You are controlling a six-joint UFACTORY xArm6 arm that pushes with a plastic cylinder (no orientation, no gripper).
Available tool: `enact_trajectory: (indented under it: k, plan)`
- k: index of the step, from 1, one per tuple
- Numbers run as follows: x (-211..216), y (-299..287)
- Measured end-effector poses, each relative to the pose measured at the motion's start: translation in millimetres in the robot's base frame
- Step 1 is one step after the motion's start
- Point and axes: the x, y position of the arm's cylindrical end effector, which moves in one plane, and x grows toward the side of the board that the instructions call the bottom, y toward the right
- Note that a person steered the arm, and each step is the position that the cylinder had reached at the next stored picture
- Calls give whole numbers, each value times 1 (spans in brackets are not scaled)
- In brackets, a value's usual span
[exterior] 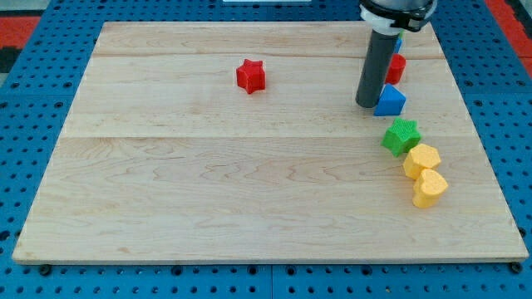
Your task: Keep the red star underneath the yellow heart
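The red star (250, 75) lies on the wooden board (208, 183) in the upper middle, alone. The yellow heart (430, 188) lies near the view's right edge, low in a column of blocks, far to the lower right of the red star. My tip (366, 104) rests on the board at the upper right, touching the left side of a blue triangular block (390, 100). It is far to the right of the red star and above the yellow heart.
A red block (396, 68) sits partly hidden behind the rod, with a bit of another blue block (398, 45) above it. A green star (401, 135) lies below the blue triangle, and a yellow hexagon-like block (421, 159) touches the yellow heart from above.
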Motion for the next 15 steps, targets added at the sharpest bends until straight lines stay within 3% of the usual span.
enact_trajectory:
  k: [2,3,5,6,8,9,10,12,14,15]
  plan:
    - [-3,3]
    - [-16,-29]
    - [-86,-62]
    - [-96,-111]
    - [-31,-191]
    - [-34,-237]
    - [-61,-246]
    - [-65,-344]
    - [-21,-333]
    - [-40,-329]
